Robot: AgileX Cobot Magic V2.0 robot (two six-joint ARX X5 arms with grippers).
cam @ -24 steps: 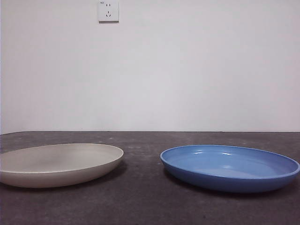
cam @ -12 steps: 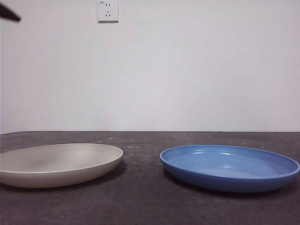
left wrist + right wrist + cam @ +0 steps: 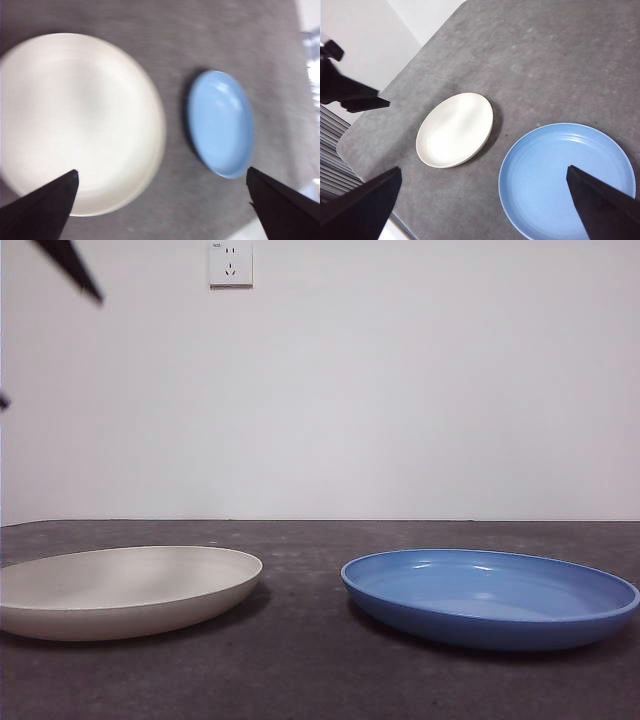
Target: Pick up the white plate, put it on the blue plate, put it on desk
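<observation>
The white plate point(image 3: 125, 590) lies on the dark desk point(image 3: 300, 680) at the left, and the blue plate point(image 3: 490, 598) lies at the right, with a gap between them. My left gripper point(image 3: 161, 171) is open and empty, high above the white plate point(image 3: 75, 120), with the blue plate point(image 3: 221, 122) beside it. One of its black fingertips point(image 3: 75, 268) shows at the front view's top left corner. My right gripper point(image 3: 484, 168) is open and empty, high above the desk near the blue plate point(image 3: 567, 175).
A white wall with a socket point(image 3: 231, 263) stands behind the desk. The right wrist view shows the desk's rounded corner and edge point(image 3: 350, 145) near the white plate, and the left arm's gripper point(image 3: 347, 90) above that edge.
The black fingertip at the front view's top left has come further in, moving down and to the right. A second dark tip now shows at the left edge. Both plates are unmoved.
</observation>
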